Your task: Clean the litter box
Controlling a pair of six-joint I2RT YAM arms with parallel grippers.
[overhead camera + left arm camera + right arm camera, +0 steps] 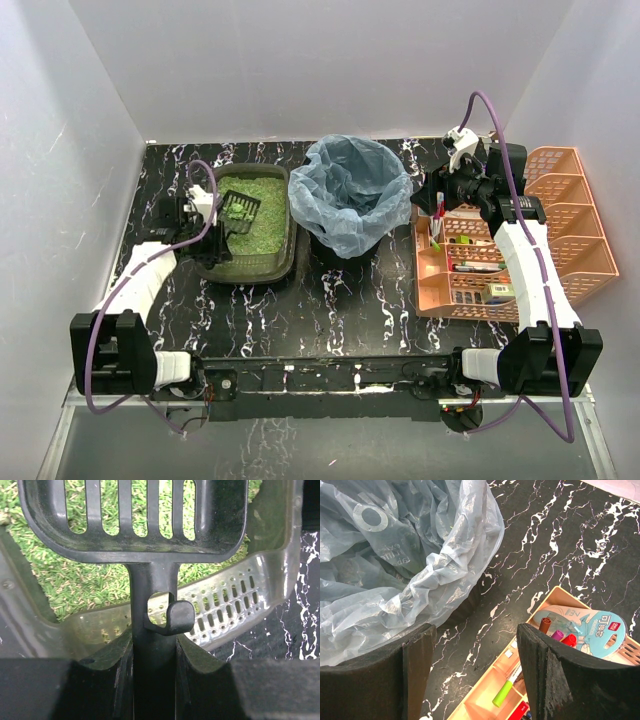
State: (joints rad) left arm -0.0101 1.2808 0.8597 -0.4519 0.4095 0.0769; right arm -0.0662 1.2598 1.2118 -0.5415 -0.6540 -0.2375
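From my station I see the shallow rectangular dark olive-green plastic litter box (250,268) standing on the black marble-patterned table (300,310). It is in the left half, just beside the round bin lined with a translucent blue bag (330,215). Green granular litter (268,215) covers the floor of the box. The left gripper (215,232) hangs over the left part of the box, and its jaws are clamped together on the handle of a black plastic slotted scoop (240,208). In the left wrist view the two dark fingers (117,685) press the handle from both sides, and the small hook of the handle stands out just above them. The head of the scoop (150,555) is above the litter (75,575). I cannot tell whether it touches the grains. The perforated rim of the box (235,605) runs below it. The right gripper (432,200) is well apart from the box, over the gap between the bin and the orange plastic slatted organiser (560,200). Its jaws stand apart and hold nothing. In the right wrist view the bare table (555,535) shows between the fingers (415,670). The crumpled blue bag (395,555) is on the left there. A corner of the organiser (555,592) is on the right, with a green marker (502,695) and a blue packet (590,627) in it.
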